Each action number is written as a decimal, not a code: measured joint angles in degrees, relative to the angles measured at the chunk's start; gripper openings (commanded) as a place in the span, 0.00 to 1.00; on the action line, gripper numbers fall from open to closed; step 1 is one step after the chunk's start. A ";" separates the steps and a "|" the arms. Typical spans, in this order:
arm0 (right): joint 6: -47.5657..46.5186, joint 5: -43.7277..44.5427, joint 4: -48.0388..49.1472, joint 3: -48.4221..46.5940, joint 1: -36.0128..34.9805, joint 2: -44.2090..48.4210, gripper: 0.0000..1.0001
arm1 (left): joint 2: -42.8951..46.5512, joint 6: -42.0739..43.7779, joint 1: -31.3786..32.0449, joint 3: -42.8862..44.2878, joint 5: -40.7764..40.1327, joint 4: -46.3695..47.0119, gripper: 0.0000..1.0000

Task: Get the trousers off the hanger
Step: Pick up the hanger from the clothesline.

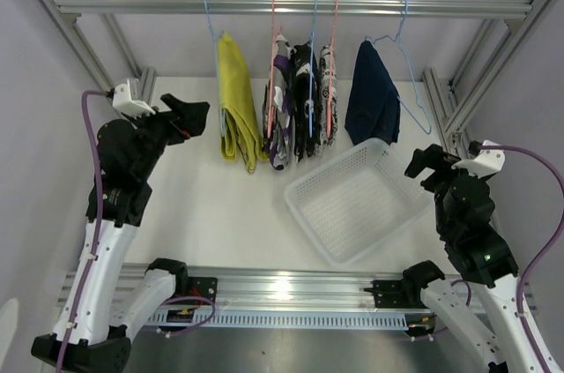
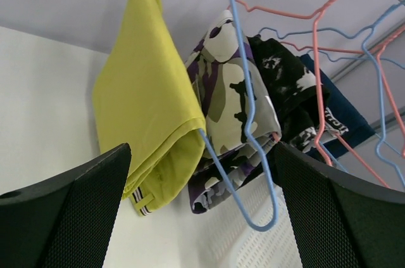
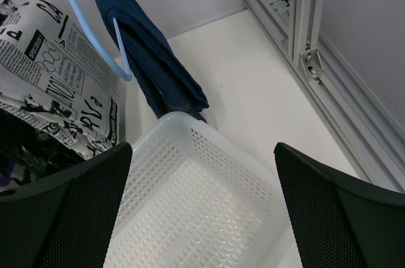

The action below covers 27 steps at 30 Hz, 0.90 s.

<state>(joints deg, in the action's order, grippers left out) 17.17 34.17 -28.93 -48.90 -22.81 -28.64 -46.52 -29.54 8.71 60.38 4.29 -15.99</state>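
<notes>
Five pairs of trousers [image 1: 304, 108] are hanging in a row, each one folded over a wire hanger [image 1: 413, 91]. The hangers are hooking onto a metal rail [image 1: 291, 5] at the back. From left to right there is a yellow pair [image 1: 233, 108], a purple pair [image 1: 280, 117], a splatter pair [image 1: 306, 82], a grey-white pair [image 1: 329, 95] and a navy pair [image 1: 372, 95]. The three in the middle are crowding close together. The yellow pair and the navy pair are hanging a bit apart at the ends.

A white basket [image 1: 357, 201] is sitting on the desk [image 1: 220, 205], just below the navy pair. Nothing is lying in it.

The left tool [image 1: 201, 119] is hanging in the air just beside the yellow pair and pointing at it. Its fingers are spread wide and holding nothing. In the left wrist view the yellow pair is showing right between them. The right tool [image 1: 421, 164] is hovering by the far corner of the basket, near the navy pair. It is wide too, and holding nothing.

No pair is off its hanger yet, so the job looks to be at its very first step: reaching for a pair. The left tool seems best placed for the yellow one. It would need to go forward until the cloth is between its fingers, close on the hanging fold, and pull sideways so the cloth slides off the hanger bar. The hanger could swing or slip off the rail, so a slow pull looks wise. The basket looks like the place to drop each pair.
</notes>
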 measured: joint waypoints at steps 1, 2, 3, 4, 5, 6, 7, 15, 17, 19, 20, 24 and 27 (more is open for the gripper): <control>0.02 -0.20 0.00 0.00 0.02 0.26 0.99 | -0.55 -0.13 0.00 0.81 0.63 0.00 0.99; 0.04 -0.31 -0.02 0.00 0.02 0.52 0.99 | -1.33 -0.17 0.00 1.86 1.29 -0.09 0.99; 0.07 -0.50 0.00 0.00 0.02 0.81 0.99 | -2.49 -0.20 -0.02 3.45 2.19 -0.44 0.99; 0.09 -0.66 0.00 0.00 0.02 1.03 0.99 | -3.85 -0.17 -0.02 5.51 3.08 -0.72 0.99; 0.09 -0.76 0.00 0.00 0.02 1.27 1.00 | -5.66 -0.17 0.00 7.78 3.96 -1.01 0.99; 0.11 -1.05 0.00 -0.02 0.02 1.49 1.00 | -7.37 -0.17 -0.02 10.10 4.81 -1.05 1.00; 0.11 -1.29 0.00 -0.04 0.02 1.62 0.99 | -8.81 -0.17 -0.02 11.80 5.49 -1.01 0.99; 0.13 -3.54 0.02 -0.09 0.02 1.70 1.00 | -22.03 -0.66 -0.11 21.44 13.86 -1.29 0.99; 0.11 -3.74 0.02 -0.09 0.02 1.75 0.99 | -25.68 -0.66 -0.13 23.39 14.47 -2.25 0.99; 0.09 -4.04 0.04 -0.09 0.02 1.97 0.99 | -28.46 -0.66 -0.24 24.15 14.93 -2.36 0.99; 0.09 -4.17 0.07 -0.09 0.02 2.12 1.00 | -29.40 -0.72 -0.28 24.15 15.54 -2.58 1.00; 0.07 -4.76 0.07 -0.09 0.02 2.58 1.00 | -31.30 -2.75 -0.50 23.71 20.09 -0.96 0.96; 0.07 -5.01 0.07 -0.09 0.07 2.75 1.00 | -31.45 -6.27 -0.76 22.71 26.01 3.85 0.88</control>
<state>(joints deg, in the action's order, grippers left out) 17.23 29.17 -28.86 -48.99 -22.74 -25.89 -77.97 -35.81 7.94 83.09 30.30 -12.14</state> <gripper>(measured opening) 0.993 0.914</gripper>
